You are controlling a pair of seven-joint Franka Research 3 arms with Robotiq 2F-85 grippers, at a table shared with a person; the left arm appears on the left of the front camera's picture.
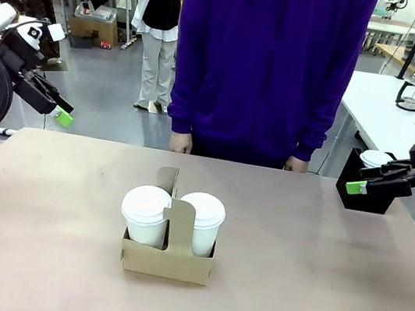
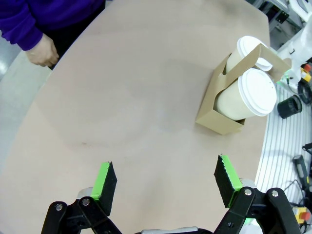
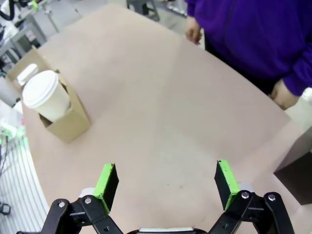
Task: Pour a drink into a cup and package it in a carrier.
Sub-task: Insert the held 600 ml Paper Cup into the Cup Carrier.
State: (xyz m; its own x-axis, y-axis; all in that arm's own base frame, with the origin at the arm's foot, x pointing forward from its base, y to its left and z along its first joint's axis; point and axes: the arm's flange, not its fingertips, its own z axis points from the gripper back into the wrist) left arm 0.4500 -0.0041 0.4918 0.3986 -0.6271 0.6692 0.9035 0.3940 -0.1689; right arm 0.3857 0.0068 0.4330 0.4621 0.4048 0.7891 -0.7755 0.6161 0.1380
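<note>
- Person (image 1: 269,63) stands top centre of the front view, hands at the far table (image 1: 326,301) edge.
- Carrier (image 1: 167,258) sits mid-frame, two lidded cups (image 1: 145,213) inside: packaging looks done, I judge; nothing blocks a lift.
- Black box (image 1: 367,193) and glass pot (image 1: 413,91) at right.
- Left gripper (image 2: 165,183) and right gripper (image 3: 165,183): jaws wide, empty.

Black box (image 1: 366,189) at table's (image 1: 311,298) far right edge; person behind.

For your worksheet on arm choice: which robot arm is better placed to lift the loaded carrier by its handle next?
Neither clearly: the carrier sits mid-table, and the left gripper and right gripper both hover open at the sides.
</note>
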